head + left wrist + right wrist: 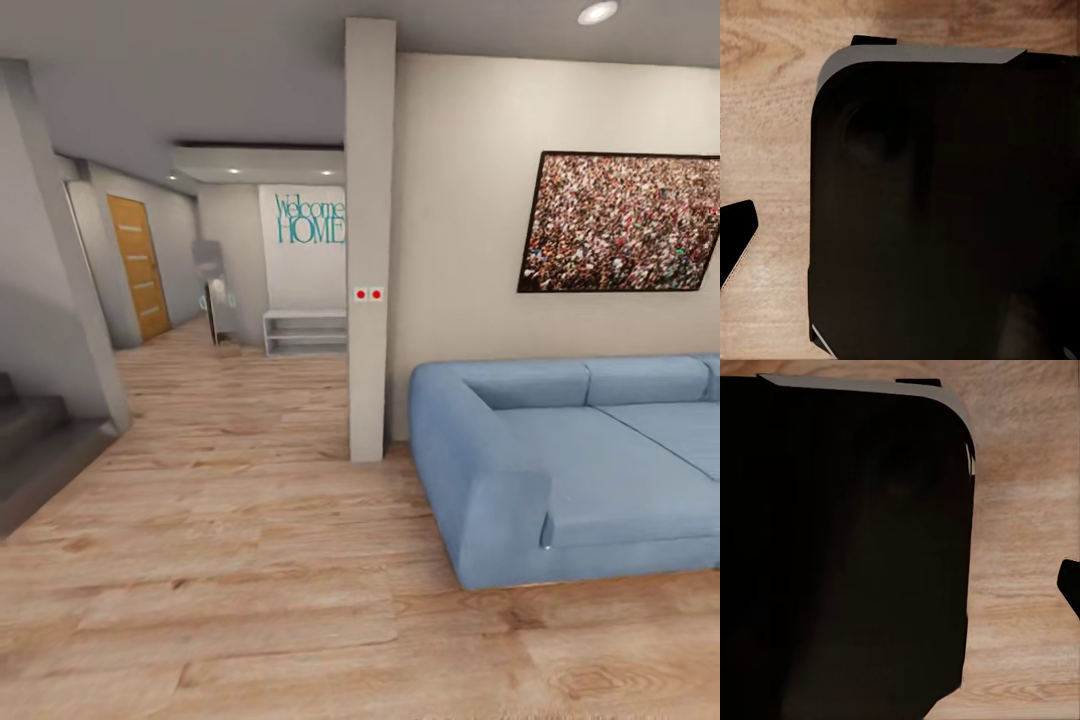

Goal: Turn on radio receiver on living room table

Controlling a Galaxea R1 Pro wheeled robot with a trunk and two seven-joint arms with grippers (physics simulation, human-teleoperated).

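Observation:
The radio receiver and the table are out of view. In the head view I face a corner of the living room, with a light wood plank floor (250, 600) and a blue sofa (590, 450) at the right. Both wrist views look down at my own black base (945, 210) (840, 547) over the wood floor. A dark tip that may be a left finger (735, 240) juts in at one edge, and a similar dark tip (1072, 585) shows in the right wrist view. Neither view shows how the jaws stand.
A grey pillar (368, 250) with two red switches stands just left of the sofa. Dark stairs (30, 440) rise at the far left. Behind the pillar a hallway leads to an orange door (140, 265) and a low white shelf (305, 332). A framed picture (620, 222) hangs above the sofa.

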